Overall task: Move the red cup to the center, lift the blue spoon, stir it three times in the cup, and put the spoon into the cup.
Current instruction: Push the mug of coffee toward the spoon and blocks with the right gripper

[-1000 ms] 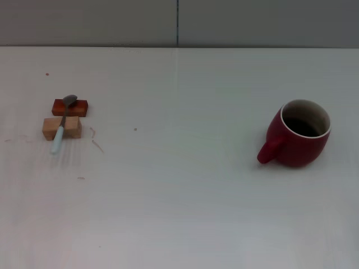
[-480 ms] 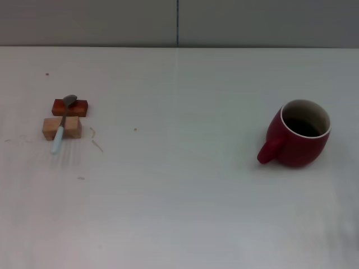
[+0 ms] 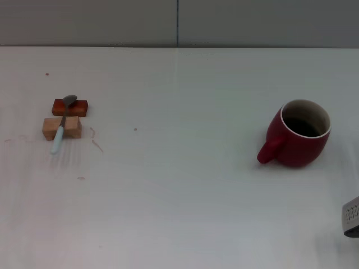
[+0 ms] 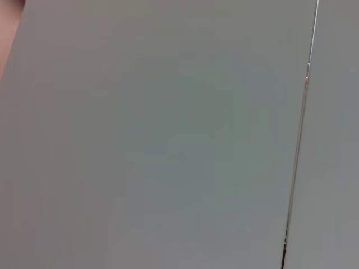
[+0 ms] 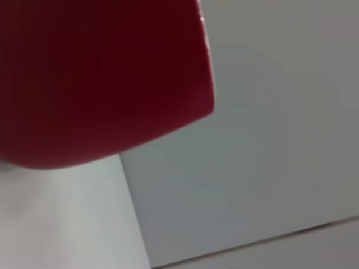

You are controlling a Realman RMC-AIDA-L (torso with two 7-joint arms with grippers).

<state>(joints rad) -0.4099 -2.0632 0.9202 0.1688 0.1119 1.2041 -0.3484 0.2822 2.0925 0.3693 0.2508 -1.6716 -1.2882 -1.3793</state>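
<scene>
Red cup (image 3: 298, 140) upright on the table (image 3: 185, 202), right side, mid-depth, handle pointing near-left, dark inside showing. Right claw (image 3: 351, 217) just pokes in at the right edge, nearer than the cup and to its right, apart from it; can't tell whether it's apart or together. Right wrist view shows the cup's red wall (image 5: 95, 78) close up, with mostly grey panel behind.

Blue spoon (image 3: 61, 126) far left, lying across a red block (image 3: 70, 107) and a tan wooden block (image 3: 61, 128), bowl at the far end, pale handle tip sticking out over the table.

Left claw not in view; the left wrist view shows only a plain grey panel (image 4: 157, 140) with a seam.

Wide bare table between cup and spoon.
</scene>
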